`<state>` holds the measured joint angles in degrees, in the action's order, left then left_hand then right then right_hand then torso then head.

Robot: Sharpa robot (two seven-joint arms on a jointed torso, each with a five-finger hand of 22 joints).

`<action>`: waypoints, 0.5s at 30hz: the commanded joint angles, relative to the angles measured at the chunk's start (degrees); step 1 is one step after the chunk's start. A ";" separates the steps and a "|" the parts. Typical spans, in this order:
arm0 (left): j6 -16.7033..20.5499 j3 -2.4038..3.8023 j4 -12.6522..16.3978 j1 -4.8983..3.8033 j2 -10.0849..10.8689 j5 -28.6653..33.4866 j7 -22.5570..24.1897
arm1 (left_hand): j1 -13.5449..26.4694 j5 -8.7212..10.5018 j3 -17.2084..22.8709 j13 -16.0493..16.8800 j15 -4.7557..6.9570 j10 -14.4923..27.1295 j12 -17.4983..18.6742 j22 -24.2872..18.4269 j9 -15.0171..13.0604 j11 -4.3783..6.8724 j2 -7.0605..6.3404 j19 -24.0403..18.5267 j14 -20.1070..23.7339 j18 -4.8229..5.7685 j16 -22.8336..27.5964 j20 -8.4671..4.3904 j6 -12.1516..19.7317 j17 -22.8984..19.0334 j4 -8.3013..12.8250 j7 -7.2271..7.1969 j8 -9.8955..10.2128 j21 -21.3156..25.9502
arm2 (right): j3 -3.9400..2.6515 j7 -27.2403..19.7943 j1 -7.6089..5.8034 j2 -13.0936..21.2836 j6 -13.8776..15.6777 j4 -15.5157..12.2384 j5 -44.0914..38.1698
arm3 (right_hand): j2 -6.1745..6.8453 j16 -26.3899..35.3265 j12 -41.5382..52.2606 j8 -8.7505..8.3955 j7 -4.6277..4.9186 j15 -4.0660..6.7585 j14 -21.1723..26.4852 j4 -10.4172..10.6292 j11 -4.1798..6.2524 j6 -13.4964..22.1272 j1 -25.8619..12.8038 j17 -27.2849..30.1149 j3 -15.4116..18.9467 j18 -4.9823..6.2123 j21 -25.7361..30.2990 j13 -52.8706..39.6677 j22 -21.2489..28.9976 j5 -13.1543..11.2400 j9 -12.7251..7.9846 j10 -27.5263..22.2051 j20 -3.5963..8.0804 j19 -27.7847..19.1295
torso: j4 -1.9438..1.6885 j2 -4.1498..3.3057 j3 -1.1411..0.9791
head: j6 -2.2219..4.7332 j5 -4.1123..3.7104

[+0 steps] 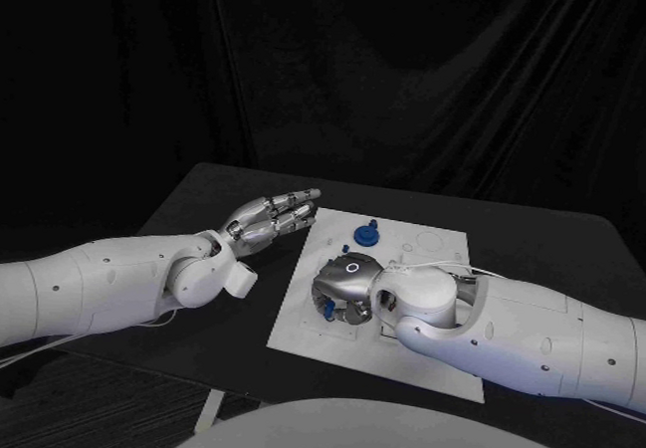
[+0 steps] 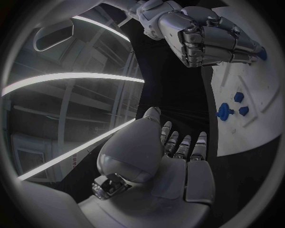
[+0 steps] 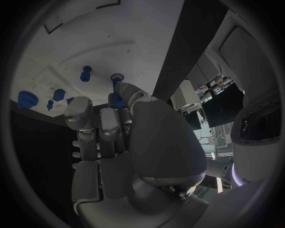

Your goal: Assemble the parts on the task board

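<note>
Right hand (image 1: 352, 282) sits low over the task board (image 1: 298, 323), fingers clamped on a blue peg (image 3: 118, 92) at a round socket (image 3: 117, 76). Peg's long axis runs along the fingers, tip pointing at the board. Best to keep it square to the hole and press straight, no twisting. Left hand (image 1: 270, 218) hovers beside the board edge, fingers together, holding nothing. Blue knob (image 1: 365, 233) stands farther back.
</note>
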<state>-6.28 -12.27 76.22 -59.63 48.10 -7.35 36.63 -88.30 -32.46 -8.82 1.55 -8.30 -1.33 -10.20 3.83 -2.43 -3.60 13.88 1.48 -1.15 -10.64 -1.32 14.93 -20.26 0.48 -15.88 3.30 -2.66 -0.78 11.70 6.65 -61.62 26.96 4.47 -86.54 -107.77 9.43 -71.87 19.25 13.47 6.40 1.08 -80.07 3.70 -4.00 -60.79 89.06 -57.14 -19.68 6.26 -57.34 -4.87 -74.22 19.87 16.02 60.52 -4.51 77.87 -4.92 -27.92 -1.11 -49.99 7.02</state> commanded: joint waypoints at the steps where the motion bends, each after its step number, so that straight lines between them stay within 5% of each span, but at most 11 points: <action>1: -0.52 0.06 0.03 0.06 -0.12 0.37 0.64 | 0.50 -0.28 1.40 0.02 0.18 0.26 -0.77 -0.33 0.06 -0.08 0.32 -0.10 0.14 0.31 -0.09 -0.37 -0.10 0.04 -0.22 0.51 -0.19 -0.05 | 0.18 1.19 0.42 0.03 -1.19 0.14 -0.48 | -1.71 1.39 1.23 -0.99 0.68 0.08 0.62 -0.53 0.70 0.17 1.08 0.65 -1.92 0.25 1.39 -2.83 -7.23 0.07 0.77 4.35 -0.16 -0.58 | -0.01 0.01 -0.01 | -0.01 0.06; 15: -1.09 0.06 -0.30 0.09 -0.36 0.37 0.08 | 0.43 -0.28 1.47 0.01 0.18 0.28 -0.72 -0.27 0.08 -0.10 0.32 -0.06 0.13 0.30 -0.11 -0.40 0.08 0.05 -0.18 0.49 -0.16 -0.07 | 0.18 1.78 0.47 0.52 -2.17 -0.27 -0.48 | -1.72 1.48 1.24 -1.00 0.68 0.08 0.69 -0.57 0.70 0.12 1.09 0.78 -1.93 0.28 1.55 -2.86 -7.19 0.07 0.77 4.37 -0.16 -0.67 | -0.04 0.01 -0.01 | -0.01 -0.22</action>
<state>-6.50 -12.28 75.89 -59.62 47.88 -7.35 36.38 -88.29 -32.46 -8.82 1.55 -8.30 -1.33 -10.20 3.83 -2.43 -3.60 13.88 1.48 -1.15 -10.64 -1.32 14.93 -20.26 0.48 -15.88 3.30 -2.66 -0.79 11.76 7.03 -61.46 27.40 3.85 -86.69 -107.78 9.43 -71.87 19.25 13.47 6.40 1.26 -79.87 3.68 -4.01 -60.79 89.06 -56.83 -19.70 6.27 -56.68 -4.95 -74.22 19.87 16.15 60.54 -4.61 77.37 -4.94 -27.92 -1.12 -49.99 6.81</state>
